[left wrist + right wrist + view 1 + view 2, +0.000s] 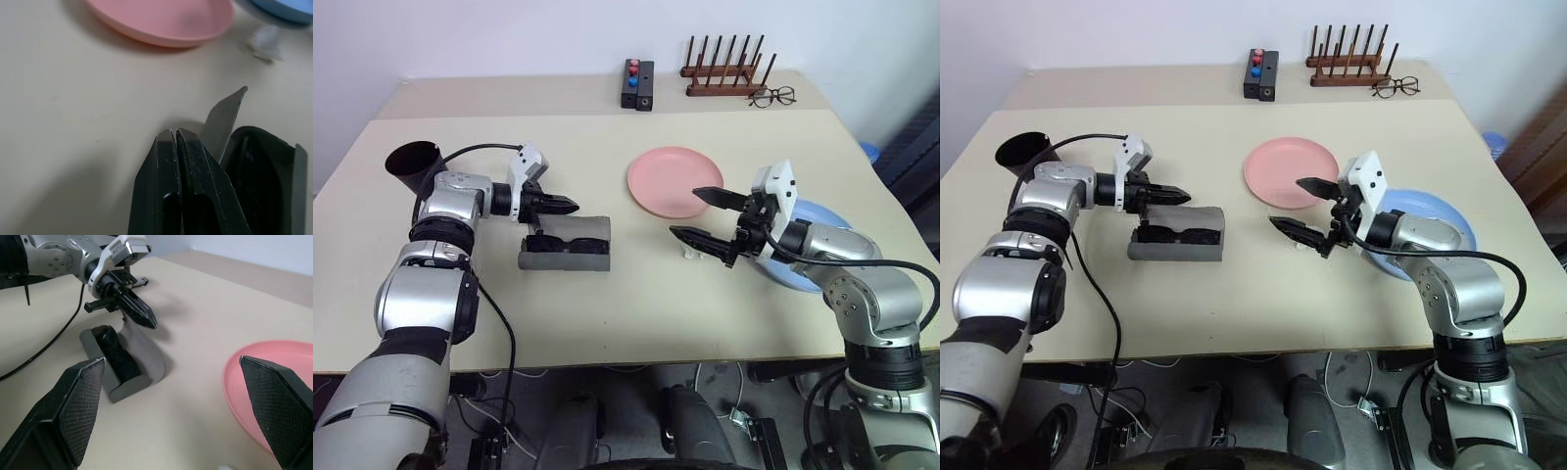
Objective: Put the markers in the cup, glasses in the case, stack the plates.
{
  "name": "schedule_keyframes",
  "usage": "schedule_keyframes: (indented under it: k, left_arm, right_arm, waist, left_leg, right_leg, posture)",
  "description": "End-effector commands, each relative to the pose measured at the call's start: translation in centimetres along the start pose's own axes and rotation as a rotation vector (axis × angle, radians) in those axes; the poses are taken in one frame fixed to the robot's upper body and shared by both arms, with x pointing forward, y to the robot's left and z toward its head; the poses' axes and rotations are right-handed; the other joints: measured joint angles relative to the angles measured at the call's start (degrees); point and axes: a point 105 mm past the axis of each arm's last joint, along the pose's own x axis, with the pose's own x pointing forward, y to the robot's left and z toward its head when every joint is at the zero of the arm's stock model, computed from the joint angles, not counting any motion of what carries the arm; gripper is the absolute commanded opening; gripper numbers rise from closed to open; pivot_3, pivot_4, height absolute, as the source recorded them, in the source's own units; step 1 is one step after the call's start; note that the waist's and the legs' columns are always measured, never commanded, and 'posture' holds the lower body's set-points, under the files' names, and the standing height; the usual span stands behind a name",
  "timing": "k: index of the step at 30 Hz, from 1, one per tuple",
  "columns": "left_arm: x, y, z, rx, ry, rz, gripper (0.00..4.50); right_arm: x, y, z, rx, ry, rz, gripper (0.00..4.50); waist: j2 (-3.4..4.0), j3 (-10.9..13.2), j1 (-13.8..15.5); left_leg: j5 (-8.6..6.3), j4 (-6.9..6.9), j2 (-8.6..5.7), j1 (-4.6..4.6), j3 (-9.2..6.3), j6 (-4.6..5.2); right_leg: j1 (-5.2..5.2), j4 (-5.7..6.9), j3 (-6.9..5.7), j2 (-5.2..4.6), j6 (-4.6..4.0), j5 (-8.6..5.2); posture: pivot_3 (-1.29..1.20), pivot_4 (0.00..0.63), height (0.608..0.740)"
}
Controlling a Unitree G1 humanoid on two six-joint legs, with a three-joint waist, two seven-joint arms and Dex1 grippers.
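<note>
We see a pale beige bench (607,313) with the grey case (566,247) lying open left of its middle, a matte oblong clamshell with rounded shell. Its lid (146,350) stands raised on the far side, and the black thick-framed glasses (560,244) lie inside the lower half, dark against the grey.

The left gripper (570,206) hangs just above the case lid, pointing toward the bench's right edge; its two black fingers (181,186) are pressed together with nothing between them. Whether they touch the lid we cannot tell.

The pink plate (674,181), round and shallow, sits near the middle of the bench toward the far edge. The light blue plate (822,217), of like size, lies close to the right edge, partly covered by the right arm.

The right gripper (697,215) hovers between the two plates, just over the near rim of the pink one; its fingers (80,401) are spread wide and hold nothing.

The black tapered cup (413,166) is at the left edge, behind the left arm, upright with its mouth showing.

Along the far edge we note a wooden rack (726,69), thin wire-framed spectacles (772,96) and a small black box (637,85).
</note>
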Motion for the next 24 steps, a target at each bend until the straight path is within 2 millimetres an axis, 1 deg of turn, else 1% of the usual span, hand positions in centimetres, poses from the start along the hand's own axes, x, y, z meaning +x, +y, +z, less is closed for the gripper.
schedule_keyframes:
  k: [1,2,6,11,16,20,21,24]
  left_arm:
    - [-0.9,-0.9,-0.4,0.042,0.040,-0.073,0.06]
    - [-0.9,-1.0,-0.4,0.061,0.046,-0.082,0.06]
    - [-1.8,-2.1,-1.0,0.046,0.070,-0.143,0.06]
    - [-3.0,-3.4,-2.2,0.076,0.119,-0.168,0.06]
    - [-4.1,-4.6,-2.4,0.083,0.146,-0.181,0.06]
    - [-4.9,-5.9,-3.5,0.069,0.181,-0.208,0.06]
    - [-5.0,-6.1,-3.5,0.074,0.175,-0.210,0.06]
    - [-5.2,-5.7,-3.0,0.065,0.102,-0.175,0.06]
  right_arm:
    - [0.0,-0.1,1.1,-0.050,-0.030,0.004,4.50]
    - [0.0,-0.1,1.1,-0.052,-0.029,0.004,4.50]
    - [-0.2,-0.4,1.2,-0.061,-0.028,-0.002,4.50]
    - [-0.1,-0.6,1.1,-0.066,-0.027,-0.003,4.50]
    - [0.0,-0.5,1.0,-0.069,-0.027,0.007,4.50]
    - [0.1,-0.6,1.0,-0.069,-0.028,0.009,4.50]
    - [0.1,-0.6,1.0,-0.069,-0.027,0.010,4.50]
    - [0.0,-0.7,0.9,-0.070,-0.021,0.010,4.50]
  waist:
    - [0.00,0.0,0.0]
    - [0.00,0.0,0.0]
    - [0.00,0.0,0.0]
    - [0.01,0.0,-0.2]
    - [0.03,0.0,0.2]
    - [0.03,0.0,0.2]
    - [0.03,0.0,0.3]
    - [0.03,0.0,0.4]
  left_leg:
    - [0.00,0.00,0.01,0.00,0.00,0.00]
    - [0.00,0.00,0.01,0.00,0.00,0.00]
    - [0.00,0.00,0.04,0.00,0.00,0.00]
    - [0.00,0.00,0.14,0.02,-0.01,0.00]
    - [0.00,0.01,0.17,0.04,-0.03,0.00]
    - [0.00,0.03,0.16,0.03,-0.03,0.00]
    - [0.00,0.03,0.16,0.03,-0.04,0.00]
    - [0.00,0.03,0.16,0.03,-0.04,0.00]
  right_leg:
    - [0.00,0.00,0.00,0.00,0.00,0.00]
    - [0.00,0.00,0.00,0.00,0.00,0.00]
    - [0.00,0.00,0.01,0.01,0.00,0.00]
    - [0.00,0.03,0.05,0.02,0.00,0.00]
    - [0.00,0.08,0.09,0.02,-0.01,0.00]
    - [0.01,0.06,0.10,0.00,-0.01,0.00]
    - [0.02,0.07,0.10,0.00,-0.01,0.00]
    - [0.02,0.07,0.10,0.00,-0.01,0.00]
  posture:
    - [0.00,0.150,0.740]
    - [0.00,0.150,0.740]
    - [0.00,0.150,0.740]
    - [0.00,0.150,0.740]
    - [0.00,0.150,0.740]
    - [0.00,0.150,0.740]
    - [0.00,0.150,0.740]
    - [0.00,0.150,0.740]
